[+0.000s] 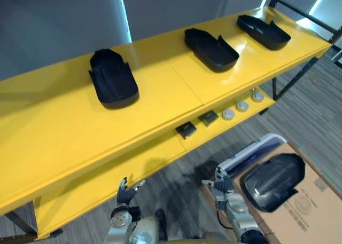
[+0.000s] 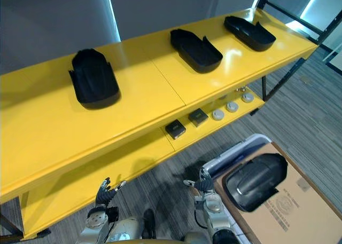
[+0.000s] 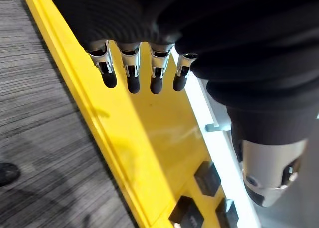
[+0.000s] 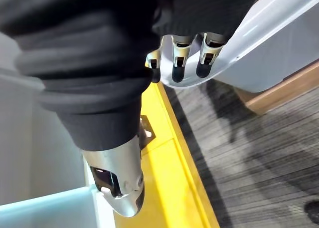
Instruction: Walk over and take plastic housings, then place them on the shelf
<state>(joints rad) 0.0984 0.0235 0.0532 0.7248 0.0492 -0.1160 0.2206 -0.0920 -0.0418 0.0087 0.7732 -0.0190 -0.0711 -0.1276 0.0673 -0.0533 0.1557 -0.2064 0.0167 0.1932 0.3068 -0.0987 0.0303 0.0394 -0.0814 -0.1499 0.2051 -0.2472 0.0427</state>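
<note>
Three black plastic housings lie on the yellow shelf's top board [image 1: 53, 132]: one at the left [image 1: 113, 78], one in the middle [image 1: 211, 49], one at the far right [image 1: 263, 31]. A further black housing [image 1: 273, 181] rests on a cardboard box [image 1: 307, 212] at the lower right. My left hand [image 1: 126, 193] hangs low in front of the lower shelf board, fingers straight and empty [image 3: 132, 68]. My right hand [image 1: 223, 184] is down beside the box and a white bin, fingers relaxed [image 4: 180, 58], holding nothing.
The lower shelf board [image 1: 214, 132] carries at least three small black boxes [image 1: 186, 130] and several grey round discs [image 1: 242, 105]. The cardboard box sits in a white bin [image 1: 251, 153]. Grey striped carpet [image 1: 310, 116] lies to the right of the shelf.
</note>
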